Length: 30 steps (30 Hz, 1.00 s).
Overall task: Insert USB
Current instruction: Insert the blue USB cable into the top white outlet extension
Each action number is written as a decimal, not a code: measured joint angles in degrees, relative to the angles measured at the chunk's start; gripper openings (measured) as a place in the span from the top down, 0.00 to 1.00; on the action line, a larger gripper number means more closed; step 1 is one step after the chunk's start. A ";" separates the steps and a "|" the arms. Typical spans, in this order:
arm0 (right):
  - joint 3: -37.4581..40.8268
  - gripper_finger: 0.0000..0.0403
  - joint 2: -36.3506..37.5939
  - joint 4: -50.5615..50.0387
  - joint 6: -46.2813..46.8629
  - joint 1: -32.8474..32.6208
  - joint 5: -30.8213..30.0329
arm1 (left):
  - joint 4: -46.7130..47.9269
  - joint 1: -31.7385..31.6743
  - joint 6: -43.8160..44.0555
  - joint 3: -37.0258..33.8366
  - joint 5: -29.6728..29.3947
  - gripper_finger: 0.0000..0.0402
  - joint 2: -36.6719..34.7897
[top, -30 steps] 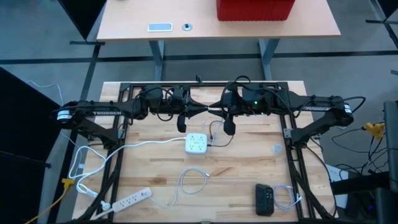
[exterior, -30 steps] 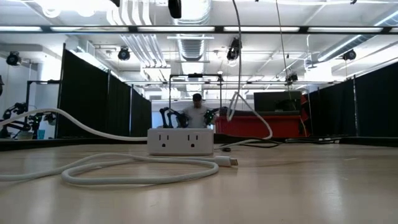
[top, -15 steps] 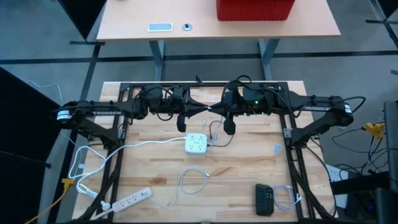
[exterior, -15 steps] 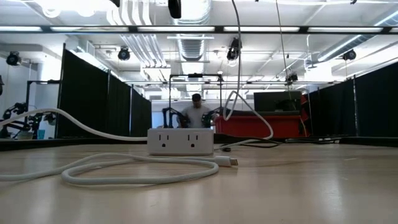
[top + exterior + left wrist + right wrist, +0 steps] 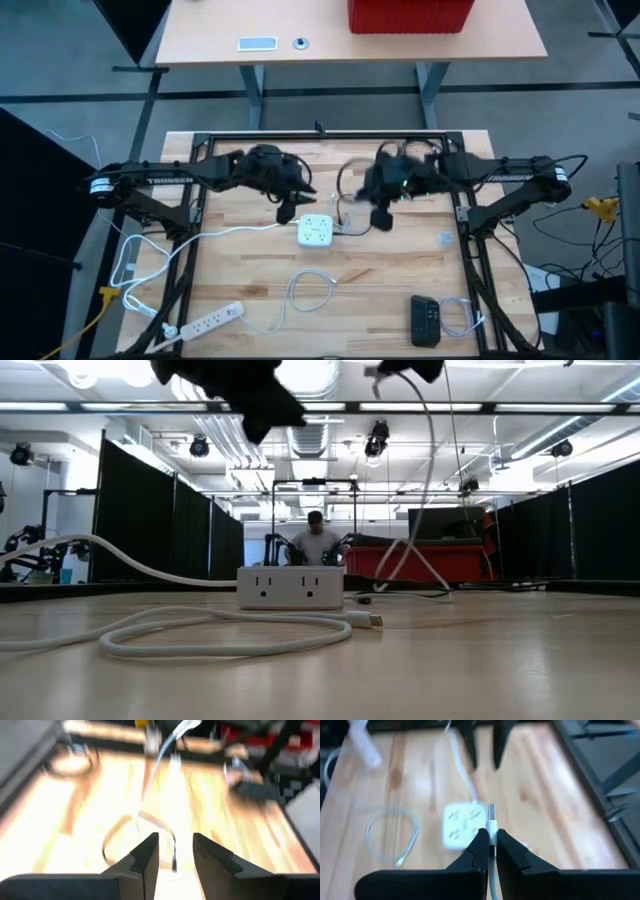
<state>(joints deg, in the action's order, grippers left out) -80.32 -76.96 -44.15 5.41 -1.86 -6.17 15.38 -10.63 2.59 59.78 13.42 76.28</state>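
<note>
Above the white power cube (image 5: 316,231), both arms have swung forward from the rear rail. The right end effector (image 5: 490,838) pinches the USB plug (image 5: 492,818), ready for insertion; the left end effector (image 5: 173,851) hangs open.

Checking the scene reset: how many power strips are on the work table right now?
2. A square white power strip sits mid-table between the two arms. A long white power strip lies near the table's front left corner. None seem hidden.
</note>
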 joint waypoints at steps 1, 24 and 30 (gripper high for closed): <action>1.65 1.00 -0.03 0.51 0.02 -0.56 0.11 | 1.95 0.05 0.17 -0.63 0.75 0.72 0.01; 33.32 1.00 -3.29 29.35 9.70 -3.85 1.70 | -5.34 0.61 26.32 -25.57 6.06 0.74 -0.06; 29.62 1.00 -12.05 29.88 13.86 -6.37 1.85 | -9.42 0.98 23.39 -27.58 6.08 0.75 -0.08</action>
<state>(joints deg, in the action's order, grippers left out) -50.70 -89.01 -14.27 19.27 -8.23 -4.32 5.96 -9.65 25.97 32.20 19.51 76.20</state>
